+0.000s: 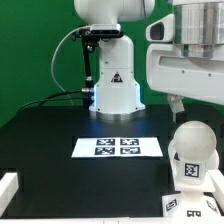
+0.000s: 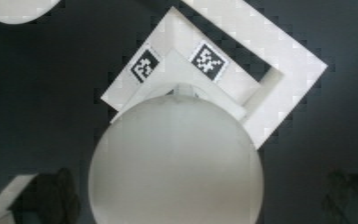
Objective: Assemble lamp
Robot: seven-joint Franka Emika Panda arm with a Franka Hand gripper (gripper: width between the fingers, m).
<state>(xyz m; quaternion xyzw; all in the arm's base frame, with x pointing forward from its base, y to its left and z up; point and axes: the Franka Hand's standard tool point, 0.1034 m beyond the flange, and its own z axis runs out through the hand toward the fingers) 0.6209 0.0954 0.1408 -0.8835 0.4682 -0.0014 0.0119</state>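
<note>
One bulb (image 2: 176,160), round-headed white plastic, sits right between the fingers (image 2: 19,198). They're spread wide open and aren't touching it. The square base (image 2: 286,80) is just past it. My guess is it's light, stiff and pretty slick, so I'd pinch across the widest part of the head. Squeeze off-centre and that curve could squirt it out.

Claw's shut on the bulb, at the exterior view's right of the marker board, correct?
No: the claw is open, its fingers clear on either side of the bulb, as the wrist view shows. It does stand at the exterior view's right of the marker board.
</note>
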